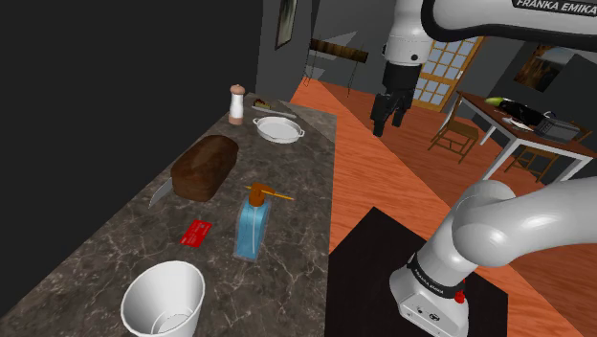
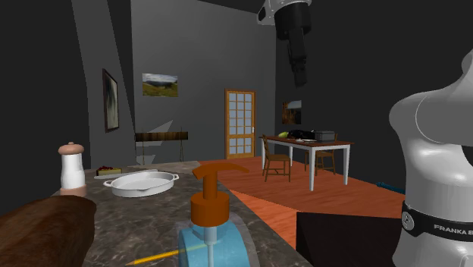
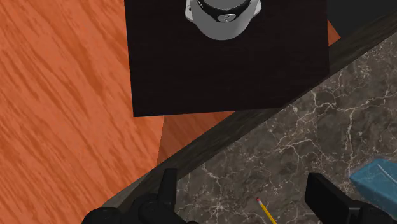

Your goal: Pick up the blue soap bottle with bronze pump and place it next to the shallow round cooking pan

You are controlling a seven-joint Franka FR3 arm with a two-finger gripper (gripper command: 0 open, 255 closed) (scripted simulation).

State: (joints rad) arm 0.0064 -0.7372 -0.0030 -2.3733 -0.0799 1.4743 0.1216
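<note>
The blue soap bottle (image 1: 252, 228) with a bronze pump stands upright on the dark marble counter (image 1: 115, 258), near its front edge. The second exterior view has the bottle (image 2: 214, 246) up close at the lower middle. The shallow round white pan (image 1: 276, 128) sits at the counter's far end, also seen as pan (image 2: 140, 183). My gripper (image 1: 385, 121) hangs high in the air, off the counter's edge over the wooden floor, well apart from the bottle. In the wrist view the gripper (image 3: 245, 198) is open with nothing between its fingers, and a corner of the bottle (image 3: 376, 184) shows beside one finger.
A brown bread loaf (image 1: 205, 166), a knife (image 1: 159, 194), a red card (image 1: 196, 233), a white cup (image 1: 165, 299) and a white grinder (image 1: 236, 104) share the counter. A yellow pencil (image 3: 267, 211) lies by the bottle. The black stand (image 3: 222, 70) adjoins the counter.
</note>
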